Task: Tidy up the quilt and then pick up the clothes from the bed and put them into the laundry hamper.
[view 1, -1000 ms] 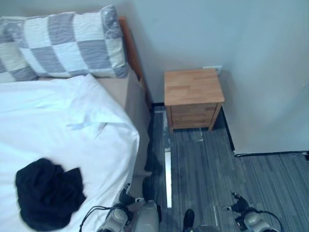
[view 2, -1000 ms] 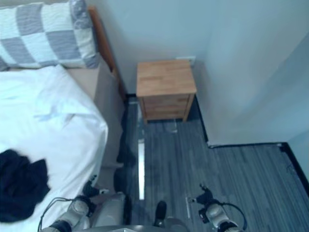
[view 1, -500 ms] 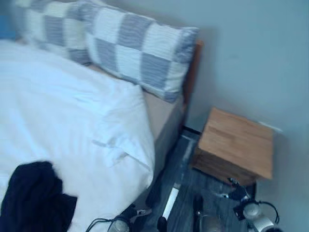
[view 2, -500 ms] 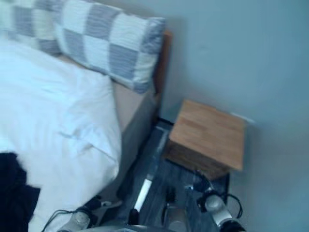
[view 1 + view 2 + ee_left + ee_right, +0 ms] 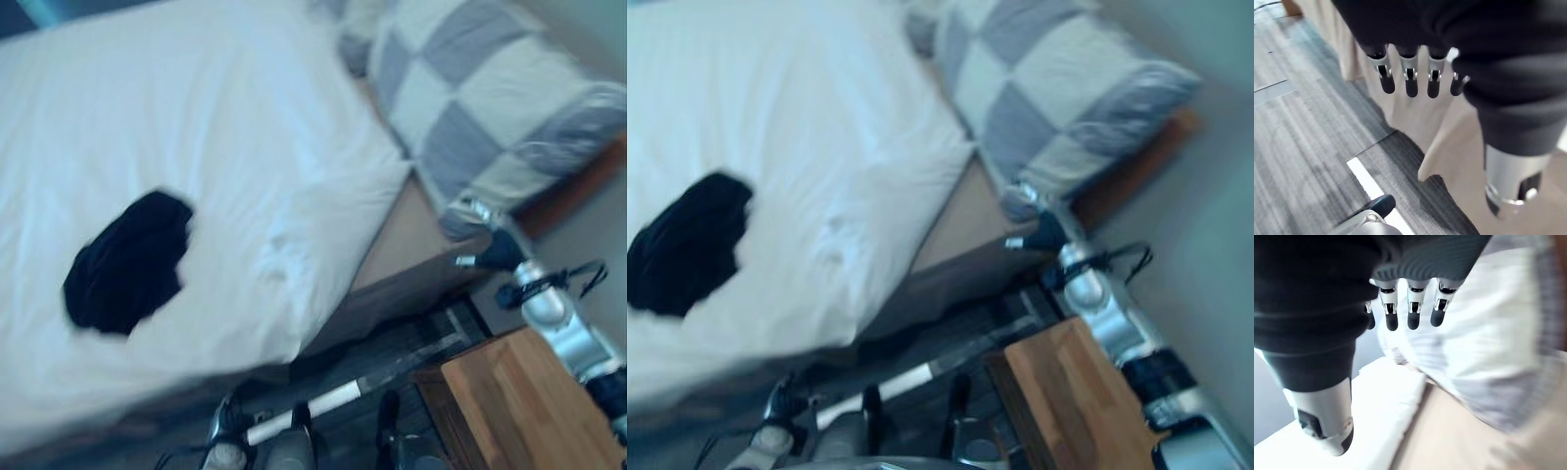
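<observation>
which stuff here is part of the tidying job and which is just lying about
Part of the job:
white quilt spread on the bed
black clothes bundled on the quilt

Just there:
grey and white checked pillow
wooden bedside cabinet
grey plank floor

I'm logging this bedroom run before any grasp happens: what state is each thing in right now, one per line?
White quilt: spread over the bed, corner rumpled near the edge.
Black crumpled clothes: heaped on the quilt, untouched.
Grey-and-white checked pillow: at the head of the bed.
Wooden bedside cabinet: on the floor beside the bed.
Left robot hand: open, empty, low beside the bed.
Right robot hand: open, empty, raised near the pillow.
</observation>
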You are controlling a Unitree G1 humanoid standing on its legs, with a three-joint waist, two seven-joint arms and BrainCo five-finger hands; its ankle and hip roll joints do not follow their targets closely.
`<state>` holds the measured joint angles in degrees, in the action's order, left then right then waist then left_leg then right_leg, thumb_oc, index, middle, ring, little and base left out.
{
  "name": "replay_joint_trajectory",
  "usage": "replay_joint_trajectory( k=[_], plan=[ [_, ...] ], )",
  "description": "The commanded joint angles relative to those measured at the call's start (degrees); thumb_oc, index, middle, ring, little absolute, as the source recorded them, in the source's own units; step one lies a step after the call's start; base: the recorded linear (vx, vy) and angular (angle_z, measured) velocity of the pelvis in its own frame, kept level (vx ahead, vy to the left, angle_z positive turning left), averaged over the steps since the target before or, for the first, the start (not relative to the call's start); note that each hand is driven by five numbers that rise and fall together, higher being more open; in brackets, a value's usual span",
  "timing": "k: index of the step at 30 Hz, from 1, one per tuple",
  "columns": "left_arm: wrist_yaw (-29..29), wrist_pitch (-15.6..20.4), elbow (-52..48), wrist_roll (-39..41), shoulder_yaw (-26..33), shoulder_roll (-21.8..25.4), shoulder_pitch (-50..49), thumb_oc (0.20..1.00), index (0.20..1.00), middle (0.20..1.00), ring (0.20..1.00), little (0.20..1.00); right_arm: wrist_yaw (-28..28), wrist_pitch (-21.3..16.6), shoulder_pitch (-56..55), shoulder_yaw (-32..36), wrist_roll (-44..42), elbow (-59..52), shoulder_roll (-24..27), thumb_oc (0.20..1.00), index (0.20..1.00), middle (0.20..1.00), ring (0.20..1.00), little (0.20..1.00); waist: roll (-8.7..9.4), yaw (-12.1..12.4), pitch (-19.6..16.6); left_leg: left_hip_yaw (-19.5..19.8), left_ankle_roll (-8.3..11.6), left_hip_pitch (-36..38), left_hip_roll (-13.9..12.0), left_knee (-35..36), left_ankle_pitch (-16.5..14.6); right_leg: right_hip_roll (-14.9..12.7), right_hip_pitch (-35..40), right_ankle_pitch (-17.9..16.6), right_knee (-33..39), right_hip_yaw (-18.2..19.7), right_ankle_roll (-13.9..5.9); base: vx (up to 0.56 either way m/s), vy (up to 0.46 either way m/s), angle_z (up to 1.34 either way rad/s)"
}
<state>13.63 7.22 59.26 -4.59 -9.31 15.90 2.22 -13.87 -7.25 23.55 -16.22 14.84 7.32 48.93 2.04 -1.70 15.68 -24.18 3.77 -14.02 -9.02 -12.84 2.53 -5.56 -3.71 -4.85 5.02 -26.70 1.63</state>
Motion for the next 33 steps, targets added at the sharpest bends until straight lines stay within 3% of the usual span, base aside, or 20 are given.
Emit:
replay_joint_trajectory(
  k=[1,2,6,7,10,15,16,17,20,26,27,30,31,32,33],
  plan=[
    [0.6,0.3,-0.8,1.0,-1.7,4.8,-0.8,1.0,1.0,1.0,1.0,1.0,-3.7,-1.4,5.3,0.3,3.9,-0.6,2.2,1.0,1.0,1.0,1.0,1.0,-0.41,-0.7,-0.7,-5.1,2.92,6.1,-6.3,3.6,-3.1,-4.9,1.0,6.1,-2.7,8.2,-9.31,0.08,-0.058,1.46],
    [0.5,0.5,-0.5,0.9,-1.8,5.1,-0.7,1.0,1.0,1.0,1.0,1.0,-4.4,-1.0,10.4,-2.2,5.0,-0.9,3.3,1.0,1.0,1.0,1.0,1.0,-0.52,-0.8,-0.4,-7.0,3.69,6.4,-6.5,6.3,-0.8,-4.7,-0.3,6.0,-2.9,7.8,-9.15,0.06,-0.018,0.83],
    [0.8,0.9,0.5,0.3,-2.1,5.8,0.2,1.0,1.0,1.0,1.0,1.0,-4.9,-0.8,16.3,-5.2,5.8,1.8,3.6,1.0,1.0,1.0,1.0,1.0,-0.69,-0.7,0.2,-8.3,4.14,6.0,-6.7,9.6,1.1,-4.8,-2.3,5.6,-3.6,7.1,-9.29,0.0,-0.028,0.13],
    [1.3,1.5,2.1,0.1,-2.6,6.8,0.9,1.0,1.0,1.0,1.0,1.0,-5.7,-0.2,25.4,-11.1,5.6,8.1,1.5,1.0,1.0,1.0,1.0,1.0,-0.2,0.3,1.1,-8.3,4.42,4.7,-6.7,12.4,3.2,-4.9,-6.7,4.9,-5.3,8.0,-9.27,0.0,0.036,0.13],
    [1.8,2.1,2.4,0.7,-2.7,7.4,1.2,1.0,1.0,1.0,1.0,1.0,-5.7,0.5,29.7,-13.9,6.0,12.2,0.0,1.0,1.0,1.0,1.0,1.0,0.07,1.4,1.9,-9.0,4.7,3.4,-7.2,13.1,4.4,-5.0,-8.6,4.7,-6.2,8.0,-9.25,0.0,0.013,-0.06],
    [2.4,3.2,1.1,1.7,-3.7,8.0,2.9,1.0,1.0,1.0,1.0,1.0,-4.6,0.1,35.5,-20.1,4.6,22.3,-6.6,1.0,1.0,1.0,1.0,1.0,-0.28,3.4,3.9,-7.9,4.97,-1.1,-8.0,12.4,5.5,-5.7,-12.8,6.4,-10.6,6.9,-8.7,0.0,-0.022,0.3],
    [2.5,3.2,0.6,1.6,-4.0,7.9,3.7,1.0,1.0,1.0,1.0,1.0,-4.0,0.1,34.3,-20.5,3.9,23.7,-8.6,0.341,0.341,0.341,0.341,0.341,-0.55,4.2,4.4,-7.1,4.82,-2.0,-8.2,11.8,5.2,-6.0,-13.6,7.0,-12.3,6.6,-8.41,0.03,-0.04,0.21],
    [2.5,3.1,0.6,1.7,-4.1,7.9,4.2,1.0,1.0,1.0,1.0,1.0,-3.7,-0.1,33.5,-20.6,3.6,24.4,-9.5,0.2,0.2,0.2,0.2,0.2,-0.56,4.2,4.3,-6.4,4.76,-2.7,-8.3,11.2,4.9,-6.2,-14.1,7.5,-13.3,6.3,-8.34,0.03,-0.035,0.16],
    [2.4,3.1,0.2,1.7,-4.3,8.2,4.5,1.0,1.0,1.0,1.0,1.0,-3.2,-0.1,30.6,-20.5,3.4,25.6,-10.9,0.2,0.2,0.2,0.2,0.2,-0.7,4.4,3.9,-5.3,4.73,-3.0,-8.5,10.3,4.5,-6.1,-13.6,8.2,-13.9,5.7,-8.03,0.06,-0.038,0.11],
    [1.6,1.2,-0.5,0.8,-3.6,7.1,5.0,1.0,1.0,1.0,1.0,1.0,-1.5,0.4,10.4,-13.4,2.6,23.0,-13.3,0.2,0.2,0.2,0.2,0.2,0.16,2.9,1.5,-3.9,4.7,2.0,-7.9,11.1,3.6,-4.7,-6.6,9.0,-11.3,4.8,-7.71,0.09,0.005,0.24],
    [1.0,0.4,0.2,-0.2,-2.9,6.1,4.7,1.0,1.0,1.0,1.0,1.0,-1.0,0.2,2.2,-10.1,2.7,22.8,-14.2,0.2,0.2,0.2,0.2,0.2,0.65,1.9,-0.1,-3.5,4.71,4.1,-7.6,11.8,3.5,-4.0,-4.0,8.9,-9.7,4.5,-7.83,0.09,-0.003,-0.02],
    [0.6,-0.3,1.7,-1.2,-2.4,5.6,3.8,1.0,1.0,1.0,1.0,1.0,-1.4,0.6,-5.4,-6.3,3.1,25.3,-15.1,0.2,0.2,0.2,0.2,0.2,0.95,1.1,-2.0,-3.1,4.6,6.4,-6.7,13.2,3.5,-3.6,-1.7,8.3,-8.0,4.4,-8.19,0.13,0.02,-0.08],
    [0.1,-1.1,3.6,-2.1,-2.1,5.4,3.4,1.0,1.0,1.0,1.0,1.0,-2.4,1.5,-9.7,-2.8,2.4,31.7,-16.7,0.705,0.705,0.705,0.705,0.705,1.12,0.4,-3.8,-3.2,4.47,8.9,-5.9,14.9,3.7,-3.2,0.4,7.7,-6.6,4.5,-8.65,0.1,0.043,-0.06],
    [-0.3,-1.7,4.5,-2.4,-2.0,5.2,3.3,1.0,1.0,1.0,1.0,1.0,-2.6,2.3,-11.7,0.0,0.5,35.0,-17.6,1.0,1.0,1.0,1.0,1.0,1.24,-0.4,-4.7,-3.4,4.45,10.1,-5.7,15.6,3.7,-3.1,1.2,7.5,-6.1,4.7,-8.87,0.11,0.052,-0.1],
    [-0.6,-1.9,5.3,-2.2,-1.9,5.2,3.1,1.0,1.0,1.0,1.0,1.0,-2.9,2.6,-13.4,2.0,-1.5,37.4,-18.1,1.0,1.0,1.0,1.0,1.0,1.35,-0.8,-5.3,-3.8,4.48,11.0,-5.5,16.2,3.9,-3.0,1.8,7.2,-5.6,4.8,-9.02,0.04,0.024,-0.09]
  ],
)
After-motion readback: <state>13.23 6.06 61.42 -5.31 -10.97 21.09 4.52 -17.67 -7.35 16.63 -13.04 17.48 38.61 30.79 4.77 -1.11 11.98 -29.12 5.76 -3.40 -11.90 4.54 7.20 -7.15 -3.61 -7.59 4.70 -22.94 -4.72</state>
